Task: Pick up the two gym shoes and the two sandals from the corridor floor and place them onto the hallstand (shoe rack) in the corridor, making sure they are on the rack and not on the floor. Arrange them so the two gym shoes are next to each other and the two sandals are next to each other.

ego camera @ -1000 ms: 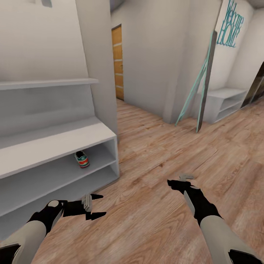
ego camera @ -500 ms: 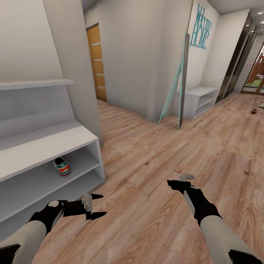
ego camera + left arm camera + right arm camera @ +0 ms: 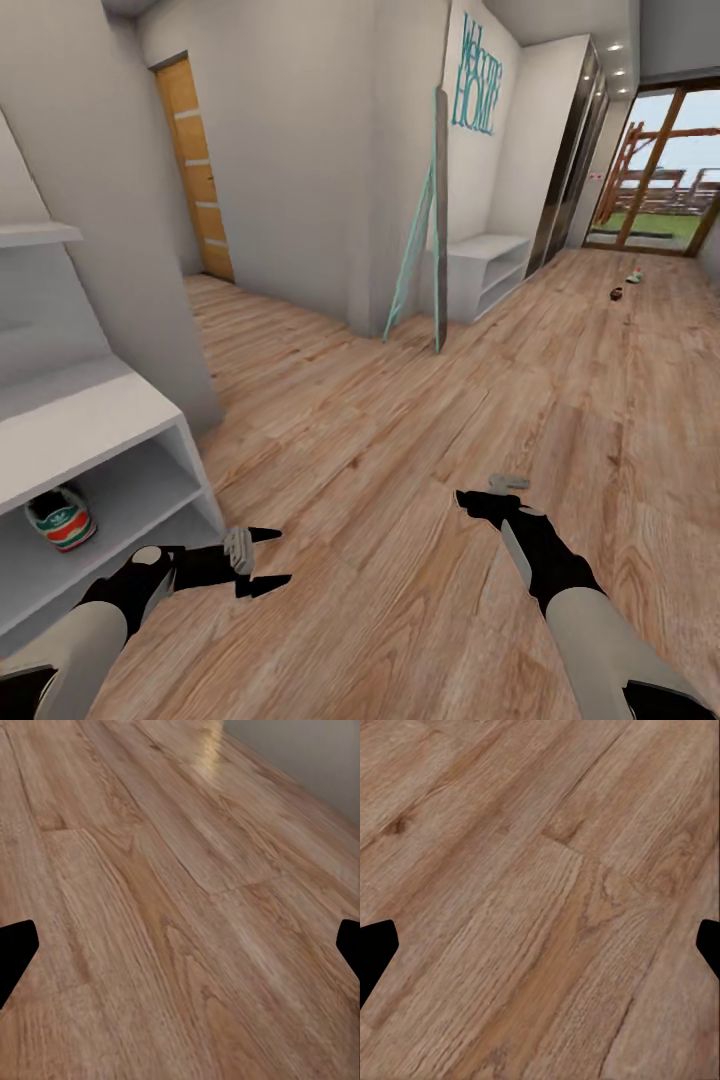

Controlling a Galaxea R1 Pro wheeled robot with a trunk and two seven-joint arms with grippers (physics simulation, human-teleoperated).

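Note:
One gym shoe [image 3: 60, 517], white with green and red, lies in the upper slot of the hallstand [image 3: 90, 425] at the head view's left edge. Far down the corridor floor [image 3: 400, 440], near the glass door, lie a small dark thing [image 3: 617, 294] that may be a sandal and a pale shoe-like thing [image 3: 635, 274]; both are too small to tell. My left gripper [image 3: 265, 557] hangs open over bare planks beside the hallstand's corner. My right gripper [image 3: 490, 492] is open above the floor too. Both wrist views, left gripper [image 3: 180, 949] and right gripper [image 3: 540, 945], show wood between spread fingertips.
A plain low white bench [image 3: 485, 265] stands against the far wall under a teal "Welcome Home" sign [image 3: 478, 85]. A tall teal-framed panel [image 3: 428, 220] leans on the wall corner. A wooden door [image 3: 195, 170] is at the back left, a glass door [image 3: 655, 170] at the far right.
The whole picture has slid left, so the camera has turned right; the glass door and the far things on the floor have come into view. Both arms hold the same pose.

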